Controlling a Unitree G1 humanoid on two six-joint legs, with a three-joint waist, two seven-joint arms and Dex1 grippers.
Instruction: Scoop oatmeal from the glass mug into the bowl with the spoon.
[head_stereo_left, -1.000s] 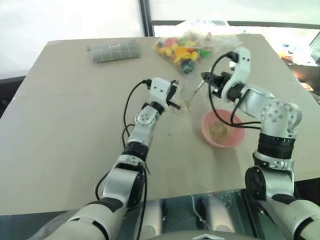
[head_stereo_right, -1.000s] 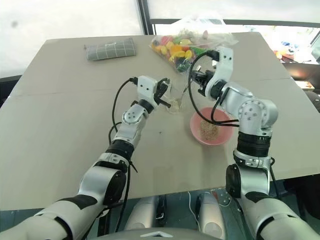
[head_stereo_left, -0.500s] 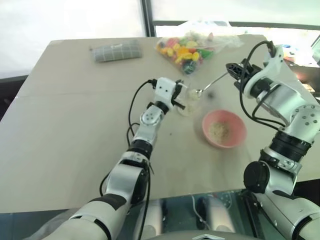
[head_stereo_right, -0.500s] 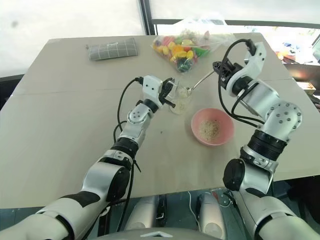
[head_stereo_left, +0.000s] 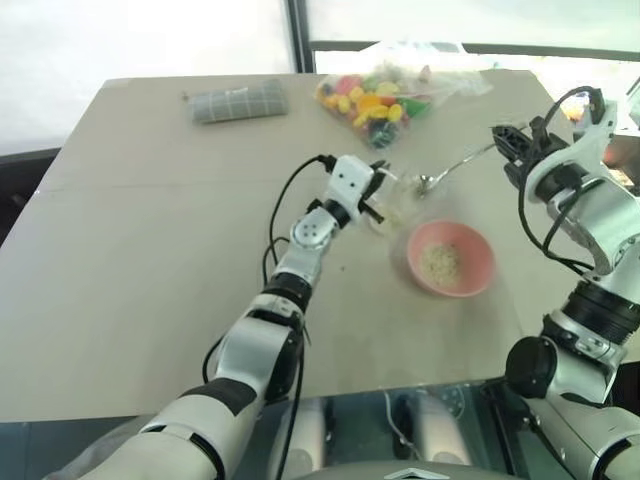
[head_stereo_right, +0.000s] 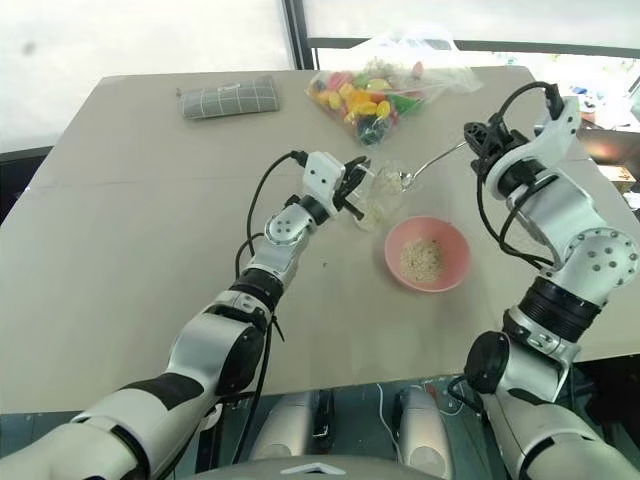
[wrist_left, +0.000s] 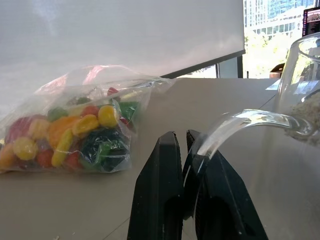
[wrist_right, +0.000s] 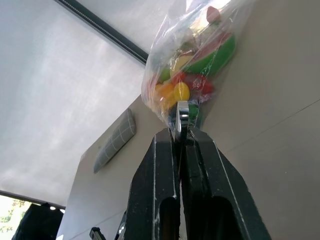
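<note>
Two grips: left gripper (head_stereo_right: 352, 190) fingers clenched on the mug (head_stereo_right: 385, 190) handle to steady it mid-surface, tilted toward the spoon. Right gripper (head_stereo_left: 507, 141) fingers pinch the spoon (head_stereo_left: 455, 167) handle, head at the mug rim, likely for carrying to the bowl (head_stereo_left: 477, 273) beside it, which already holds some oatmeal (head_stereo_left: 439, 262).

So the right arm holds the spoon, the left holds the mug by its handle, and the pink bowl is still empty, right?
Not quite: the bowl already has some oatmeal in it, as the right eye view shows. The rest is right: spoon in the right gripper, mug handle in the left gripper.
</note>
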